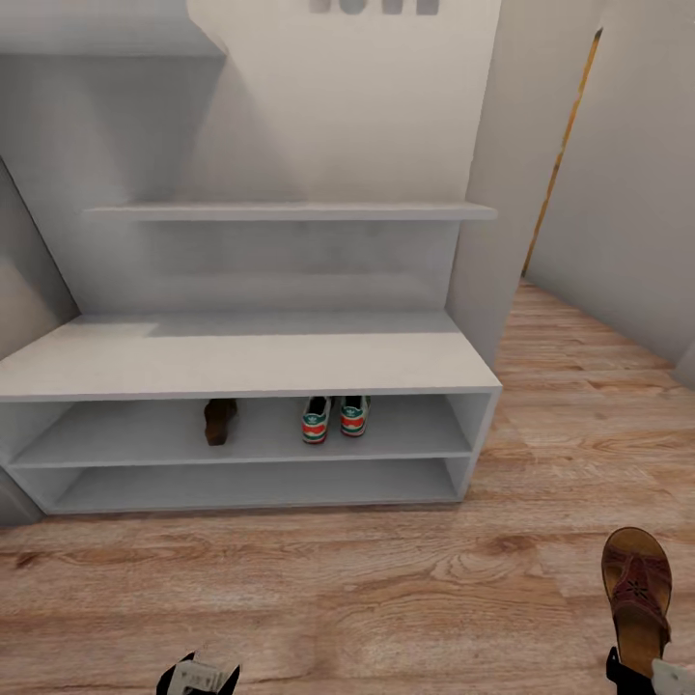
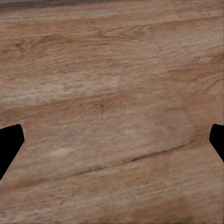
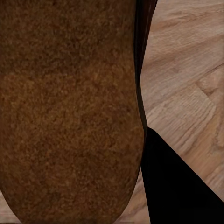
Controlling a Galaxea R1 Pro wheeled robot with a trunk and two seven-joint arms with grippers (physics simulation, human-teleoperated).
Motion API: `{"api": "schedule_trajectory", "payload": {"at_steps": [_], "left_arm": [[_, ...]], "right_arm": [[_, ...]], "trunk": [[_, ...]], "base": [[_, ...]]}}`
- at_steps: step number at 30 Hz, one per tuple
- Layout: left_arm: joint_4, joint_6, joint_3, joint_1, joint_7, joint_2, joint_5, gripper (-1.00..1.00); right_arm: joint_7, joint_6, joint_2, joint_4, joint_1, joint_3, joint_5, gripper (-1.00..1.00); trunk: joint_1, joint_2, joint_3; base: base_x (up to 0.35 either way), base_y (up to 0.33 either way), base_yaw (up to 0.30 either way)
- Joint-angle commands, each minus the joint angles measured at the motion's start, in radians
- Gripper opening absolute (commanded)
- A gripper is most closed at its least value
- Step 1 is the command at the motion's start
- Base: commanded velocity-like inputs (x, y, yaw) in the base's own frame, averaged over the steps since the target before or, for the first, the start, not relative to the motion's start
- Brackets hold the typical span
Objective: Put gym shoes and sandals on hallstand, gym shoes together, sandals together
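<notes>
Light brown wood-grain plank flooring [image 1: 367, 589] covers the near part of the scene and runs on to the far right, where the corridor continues between pale grey walls [image 1: 627, 193]. A thin orange-yellow strip [image 1: 560, 154] runs up the far right wall edge. At the left and centre stands a large pale grey-white unit [image 1: 241, 362] with a wide flat top, two low open shelves below and a wall shelf [image 1: 290, 210] above it. The light is soft and even.

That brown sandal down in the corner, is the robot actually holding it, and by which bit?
Yes. The right gripper holds the sandal at its heel end, toe pointing away from the robot. The left gripper is open and holds nothing.
</notes>
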Motion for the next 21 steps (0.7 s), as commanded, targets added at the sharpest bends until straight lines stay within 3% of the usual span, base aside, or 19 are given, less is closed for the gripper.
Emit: {"api": "schedule_trajectory", "payload": {"at_steps": [1, 5, 12, 13, 14, 21], "left_arm": [[0.001, -0.006, 0.009, 0.002, -0.007, 0.003, -0.004, 1.0], [0.001, -0.01, 0.012, 0.01, -0.039, 0.017, 0.043, 1.0], [0.001, -0.007, 0.013, 0.011, -0.079, 0.034, 0.095, 1.0], [0.001, -0.006, 0.013, 0.012, -0.083, 0.04, 0.108, 1.0], [0.002, -0.007, 0.012, 0.012, -0.091, 0.05, 0.154, 1.0], [0.003, -0.01, 0.012, 0.012, -0.092, 0.05, 0.159, 1.0]], "right_arm": [[-0.003, -0.002, 0.001, 0.002, -0.001, -0.002, 0.008, -1.0], [-0.002, -0.002, 0.019, 0.002, -0.001, -0.002, 0.007, -1.0], [-0.002, -0.003, 0.037, -0.002, -0.001, -0.003, 0.008, -1.0], [-0.003, -0.003, 0.039, -0.002, -0.001, -0.003, 0.008, -1.0], [-0.004, -0.002, 0.041, 0.002, -0.001, -0.003, 0.008, -1.0], [-0.005, -0.001, 0.041, 0.003, -0.001, -0.003, 0.008, -1.0]], "trunk": [[0.0, 0.0, -0.001], [0.0, 0.0, -0.001], [0.0, 0.0, -0.001], [0.0, 0.0, -0.001], [0.0, 0.0, -0.001], [0.0, 0.0, -0.001]], "base": [[0.0, 0.0, 0.0], [0.0, 0.0, 0.0], [0.0, 0.0, 0.0], [0.0, 0.007, 0.0], [0.0, 0.268, 0.0], [0.0, 0.291, 0.0]]}}
